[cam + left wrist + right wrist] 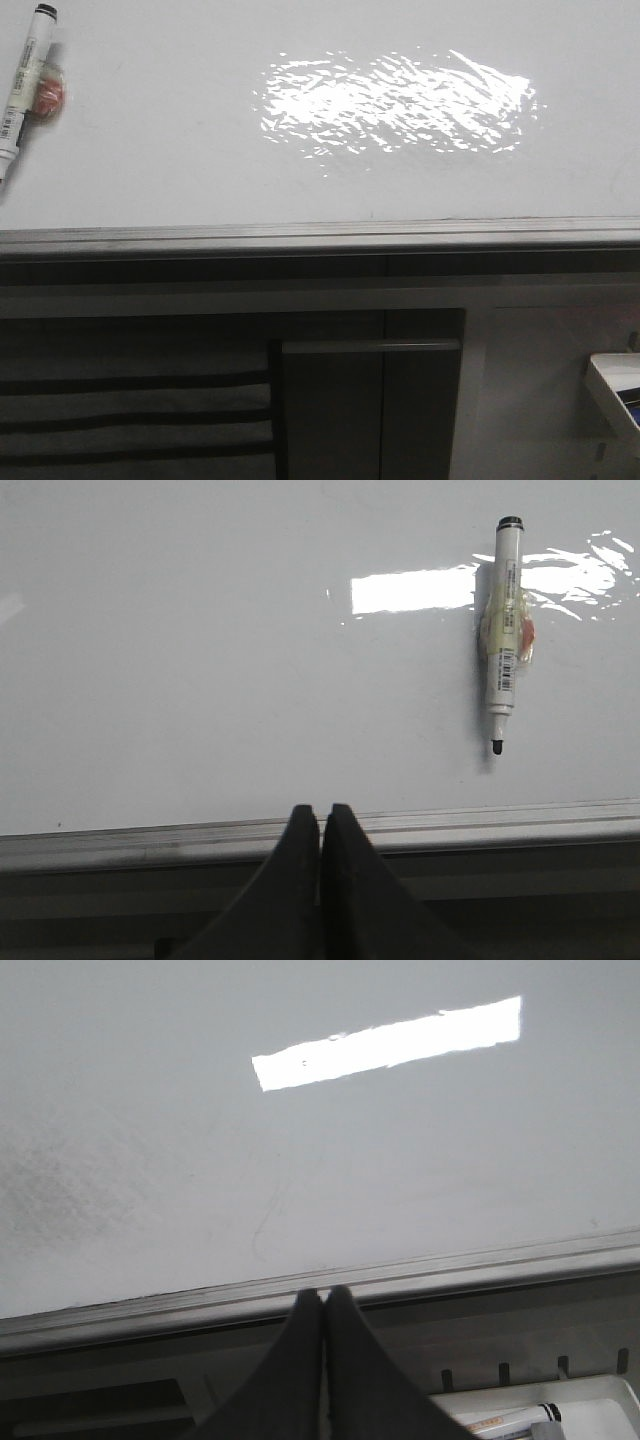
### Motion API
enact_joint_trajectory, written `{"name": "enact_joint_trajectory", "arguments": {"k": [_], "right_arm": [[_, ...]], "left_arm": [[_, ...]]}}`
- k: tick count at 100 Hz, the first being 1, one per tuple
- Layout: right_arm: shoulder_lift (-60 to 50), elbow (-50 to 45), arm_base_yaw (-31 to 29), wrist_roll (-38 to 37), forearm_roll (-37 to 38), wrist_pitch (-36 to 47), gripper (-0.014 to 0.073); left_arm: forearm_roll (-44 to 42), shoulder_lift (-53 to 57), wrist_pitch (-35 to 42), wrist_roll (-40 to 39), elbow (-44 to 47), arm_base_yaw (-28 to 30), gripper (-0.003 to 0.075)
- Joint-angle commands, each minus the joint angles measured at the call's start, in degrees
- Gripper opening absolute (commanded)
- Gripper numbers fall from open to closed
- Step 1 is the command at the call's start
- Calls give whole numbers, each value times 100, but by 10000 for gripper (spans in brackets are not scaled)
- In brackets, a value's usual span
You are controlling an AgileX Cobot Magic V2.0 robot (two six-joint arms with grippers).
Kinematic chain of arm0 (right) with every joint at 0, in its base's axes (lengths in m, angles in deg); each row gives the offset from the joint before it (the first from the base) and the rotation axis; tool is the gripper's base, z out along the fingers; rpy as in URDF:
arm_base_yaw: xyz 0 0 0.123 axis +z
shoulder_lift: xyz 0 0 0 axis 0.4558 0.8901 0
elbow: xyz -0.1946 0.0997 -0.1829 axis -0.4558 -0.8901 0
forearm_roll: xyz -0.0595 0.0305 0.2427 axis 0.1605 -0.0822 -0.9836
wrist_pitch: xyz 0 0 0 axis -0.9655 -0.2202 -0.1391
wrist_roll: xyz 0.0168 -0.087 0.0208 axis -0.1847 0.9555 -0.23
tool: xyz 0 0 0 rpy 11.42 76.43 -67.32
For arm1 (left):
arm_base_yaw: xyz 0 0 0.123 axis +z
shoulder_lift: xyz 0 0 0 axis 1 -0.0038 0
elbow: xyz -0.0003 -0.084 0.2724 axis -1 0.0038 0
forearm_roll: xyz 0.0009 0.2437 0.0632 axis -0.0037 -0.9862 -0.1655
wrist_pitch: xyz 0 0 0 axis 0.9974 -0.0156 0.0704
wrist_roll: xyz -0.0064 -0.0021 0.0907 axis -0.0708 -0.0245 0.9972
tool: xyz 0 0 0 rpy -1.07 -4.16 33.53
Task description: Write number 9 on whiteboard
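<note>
Whiteboard fills the upper part of the front view, glossy and white, with a bright glare patch near its middle and a grey rail along its near edge. No digit is drawn on it in any view; the 9 is not yet written.

Marker lies on the board at the far left, uncapped, its black tip toward the rail, with a small scrap of tape or label stuck around its barrel. The left wrist view shows it flat on the board, alone, well apart from the left gripper.

Left gripper hovers over the rail, its two dark fingers pressed together and holding nothing. Right gripper does the same farther along the rail, fingers also clenched and empty. A white tray holding another pen sits below the board near the right arm.

Judged from this, the task is at its very start: the pen has yet to be picked up. The next move likely calls for the left gripper to spread its fingers, travel to the marker, and close around the barrel so the tip can point at the board.
</note>
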Motion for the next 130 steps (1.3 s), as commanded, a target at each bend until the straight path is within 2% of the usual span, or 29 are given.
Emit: {"name": "enact_joint_trajectory", "arguments": {"k": [1, 76, 95, 103, 115, 130], "right_arm": [[-103, -164, -30, 40, 7, 460, -72], [-103, -164, -30, 40, 7, 504, -72], [-103, -164, -30, 40, 896, 969, -72], [-103, -92, -30, 40, 899, 1046, -72], [-103, 256, -30, 40, 699, 792, -72], [15, 1041, -30, 40, 645, 121, -72]], "left_arm": [[-4, 148, 425, -12, 162, -8, -20], [-4, 148, 536, -12, 162, -8, -20], [-4, 148, 627, -12, 162, -8, -20], [45, 148, 845, -12, 145, -8, -20], [50, 148, 987, -112, -113, -8, -20], [499, 63, 411, -180, -884, -8, -20]]}}
